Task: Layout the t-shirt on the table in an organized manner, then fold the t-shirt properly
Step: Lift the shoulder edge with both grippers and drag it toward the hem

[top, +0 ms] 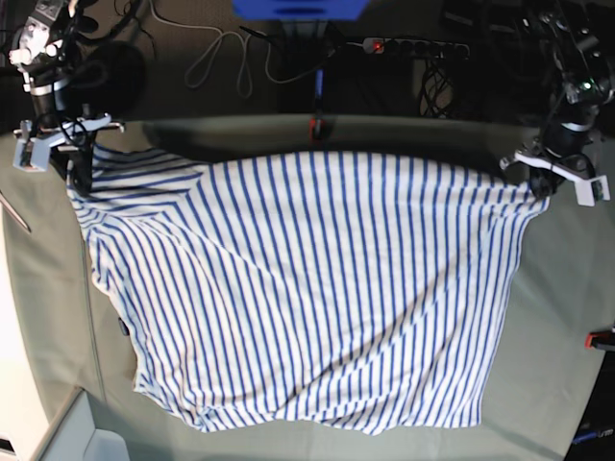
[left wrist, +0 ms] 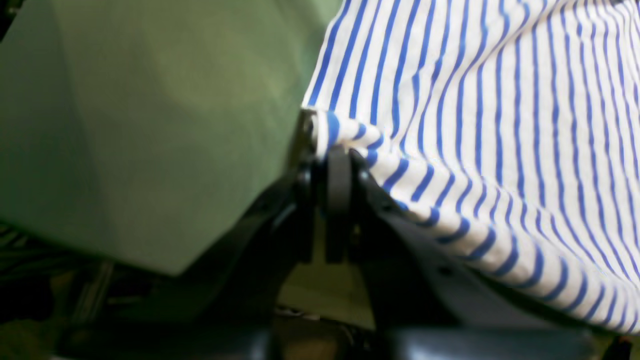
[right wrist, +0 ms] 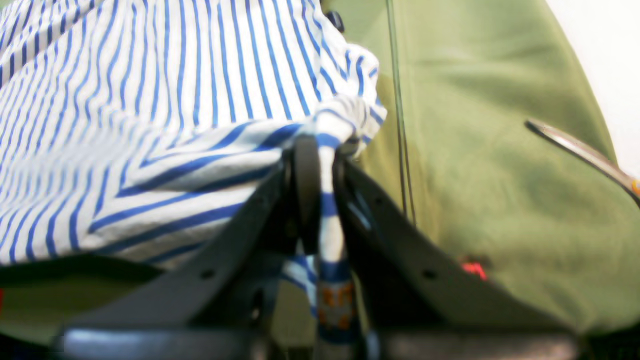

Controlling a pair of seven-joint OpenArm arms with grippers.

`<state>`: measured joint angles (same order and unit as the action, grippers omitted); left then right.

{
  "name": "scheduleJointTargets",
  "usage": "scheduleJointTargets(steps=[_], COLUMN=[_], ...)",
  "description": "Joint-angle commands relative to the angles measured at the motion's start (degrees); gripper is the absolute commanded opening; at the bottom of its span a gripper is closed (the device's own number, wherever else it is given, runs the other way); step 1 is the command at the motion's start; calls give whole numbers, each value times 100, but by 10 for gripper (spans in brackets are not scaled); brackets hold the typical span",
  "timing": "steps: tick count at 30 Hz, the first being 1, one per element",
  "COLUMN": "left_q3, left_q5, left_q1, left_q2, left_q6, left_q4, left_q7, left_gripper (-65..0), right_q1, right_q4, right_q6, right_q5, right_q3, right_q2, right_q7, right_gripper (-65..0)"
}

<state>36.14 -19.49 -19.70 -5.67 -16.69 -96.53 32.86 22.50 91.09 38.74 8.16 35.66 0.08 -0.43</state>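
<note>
The white t-shirt (top: 307, 288) with thin blue stripes is stretched wide across the grey-green table (top: 567, 317), its far edge lifted between the two arms. My left gripper (top: 536, 189), on the right of the base view, is shut on one far corner of the cloth. In the left wrist view that gripper (left wrist: 332, 150) pinches a bunched hem of the t-shirt (left wrist: 475, 125). My right gripper (top: 79, 184), at the left, is shut on the other far corner. Its wrist view shows the gripper (right wrist: 320, 145) with a strip of t-shirt (right wrist: 150, 125) clamped between the black fingers.
A red clamp (top: 315, 128) sits at the table's far edge and another red clamp (top: 601, 338) at the right edge. Cables and a power strip (top: 413, 45) lie behind the table. A metal rod (right wrist: 585, 155) shows at the right of the right wrist view.
</note>
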Motion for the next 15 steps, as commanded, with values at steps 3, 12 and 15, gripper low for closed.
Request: scheduleJointTargets(steps=[3, 12, 15], left_q3=[-5, -14, -14], left_q5=[-25, -25, -25], left_q1=[340, 1113, 1342], left_q2=[-53, -61, -61], left_q6=[-15, -15, -24], left_q4=[75, 576, 787], left_q7=[-187, -187, -187], left_gripper=[-648, -648, -648], right_q1=[-206, -839, -1129], right_q4=[-58, -463, -621], right_q6=[126, 126, 126], right_q5=[111, 111, 102], right_q3=[-168, -203, -203], right_q2=[58, 76, 120], right_q7=[188, 188, 188], right_gripper=[-650, -650, -650])
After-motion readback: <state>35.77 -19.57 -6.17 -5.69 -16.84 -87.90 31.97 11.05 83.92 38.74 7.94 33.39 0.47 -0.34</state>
